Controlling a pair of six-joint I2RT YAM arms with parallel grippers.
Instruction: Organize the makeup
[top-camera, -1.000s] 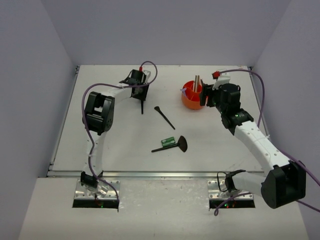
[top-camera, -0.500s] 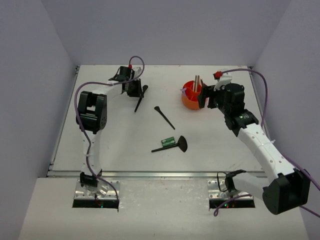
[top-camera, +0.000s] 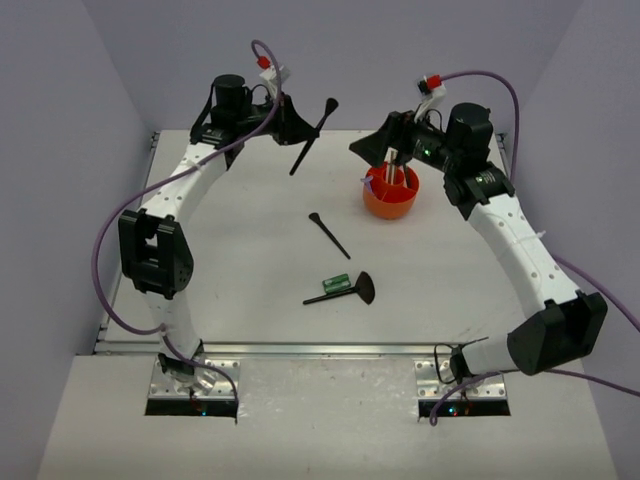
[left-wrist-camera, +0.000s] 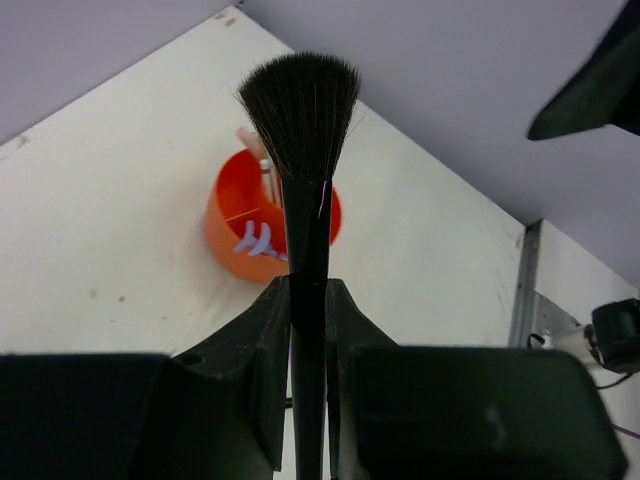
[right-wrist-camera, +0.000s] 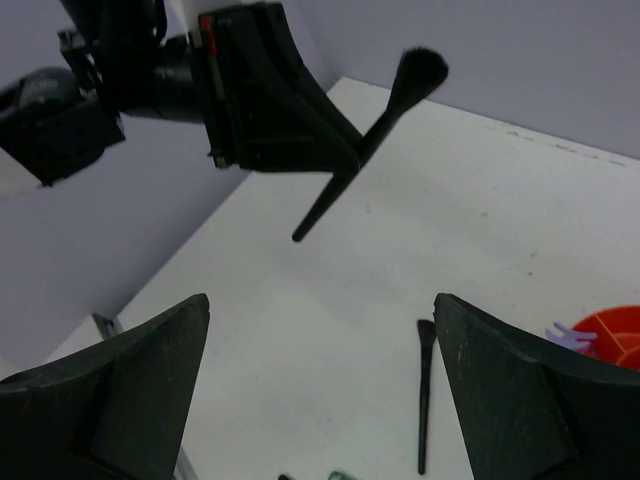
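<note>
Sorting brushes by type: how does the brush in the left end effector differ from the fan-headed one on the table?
Pose: the held brush is in the air, bristles up, clamped by the left end effector; the fan brush lies flat on the table beside the green tube. Head: the held brush's is a rounded tuft; the fan brush's spreads wide and flat. Both are black with slim handles.

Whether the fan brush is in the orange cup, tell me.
No, the fan brush lies on the table beside the green tube.

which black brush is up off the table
The fluffy round-headed brush clamped in the left gripper, held in the air; the slim brush and the fan brush lie flat on the table.
</note>
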